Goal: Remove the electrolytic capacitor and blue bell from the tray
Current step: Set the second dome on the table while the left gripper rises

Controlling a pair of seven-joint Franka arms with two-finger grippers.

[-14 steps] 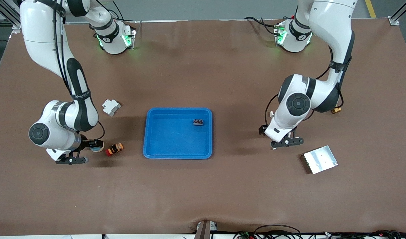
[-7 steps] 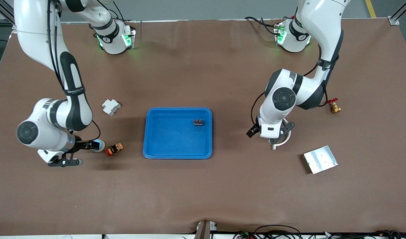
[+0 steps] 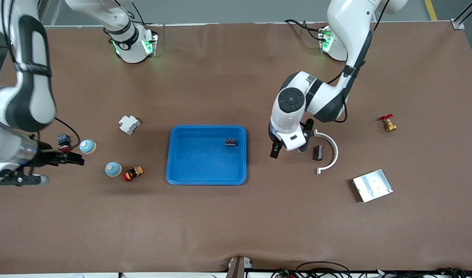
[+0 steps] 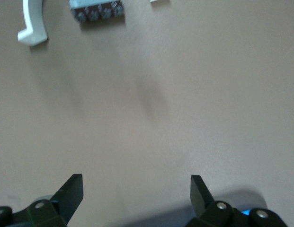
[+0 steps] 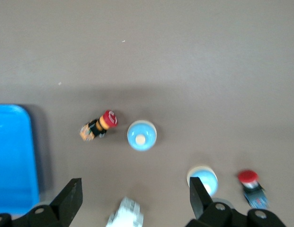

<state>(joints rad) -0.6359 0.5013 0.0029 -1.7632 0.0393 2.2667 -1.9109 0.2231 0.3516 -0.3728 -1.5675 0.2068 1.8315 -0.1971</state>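
Tray [image 3: 189, 170] held only a small black block [image 3: 230, 142]; blue bells [image 3: 113, 169] sat outside. Left gripper [image 3: 288, 148] and right gripper [image 3: 46, 166] were both spread, empty. Looked done.

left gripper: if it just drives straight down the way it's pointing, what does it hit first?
Probably bare table. The open left gripper points down at empty mat; the white curved piece and dark electrolytic capacitor sit off its line. The blue tray lies aside, though depth is unclear.
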